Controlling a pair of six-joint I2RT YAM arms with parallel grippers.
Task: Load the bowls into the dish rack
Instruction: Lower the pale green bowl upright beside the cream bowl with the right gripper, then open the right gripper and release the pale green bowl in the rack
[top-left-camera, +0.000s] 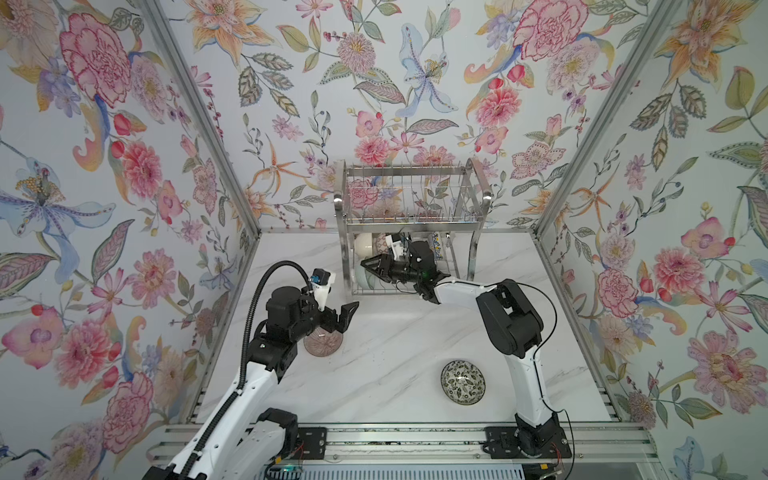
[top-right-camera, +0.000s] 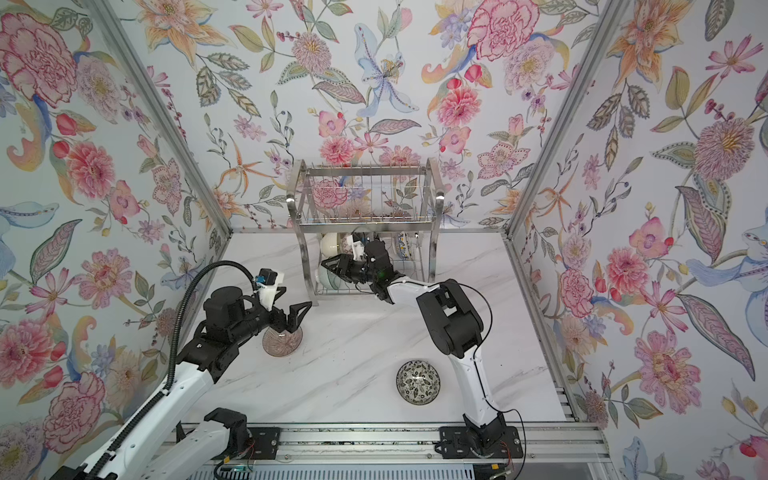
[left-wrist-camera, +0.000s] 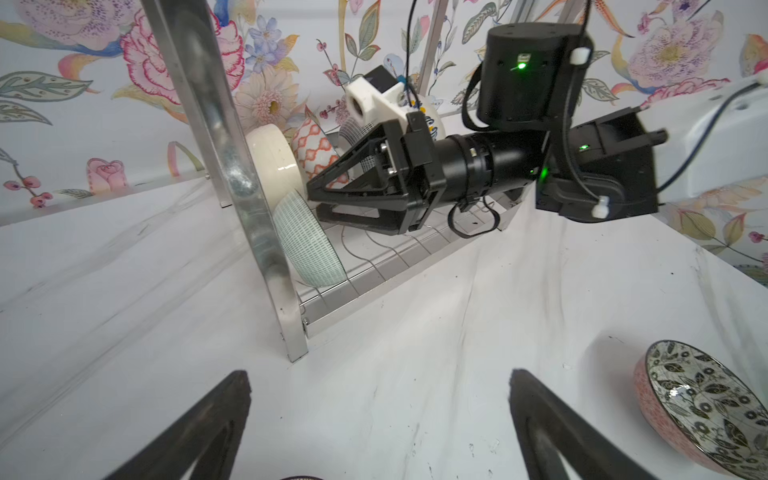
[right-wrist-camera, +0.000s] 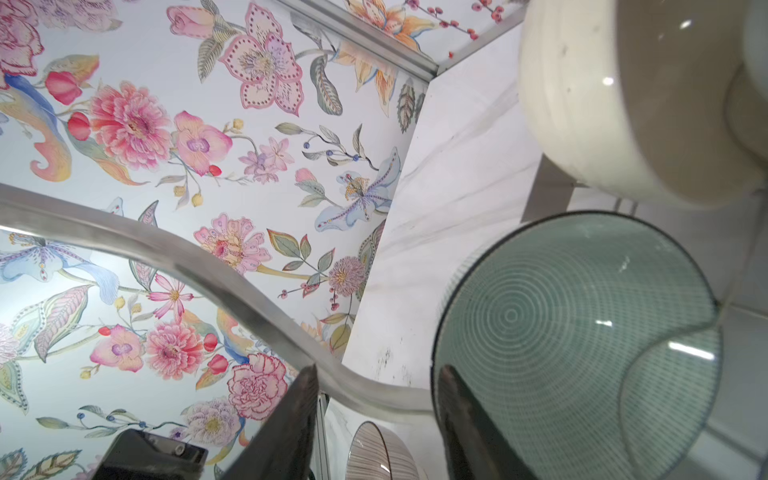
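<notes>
The dish rack (top-left-camera: 409, 225) stands at the upper centre of both top views. The right gripper (top-left-camera: 366, 266), jaws parted and holding nothing, sits at the left edge of the rack's lower shelf. Beside it the pale green bowl (right-wrist-camera: 582, 332) stands on edge next to the flat side frame, with the cream bowl (left-wrist-camera: 274, 162) behind. At lower left, the left gripper (top-left-camera: 345, 319) hangs spread wide over the mauve ribbed bowl (top-left-camera: 322, 348). The leafy bowl (top-left-camera: 462, 382) lies at lower centre, with bare tabletop (top-left-camera: 395, 332) all round it.

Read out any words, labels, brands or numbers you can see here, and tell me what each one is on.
No readable text anywhere.
The leafy bowl, the dish rack and the wallpaper show only patterns or bare metal.
The right arm's motor housing bears no lettering.
</notes>
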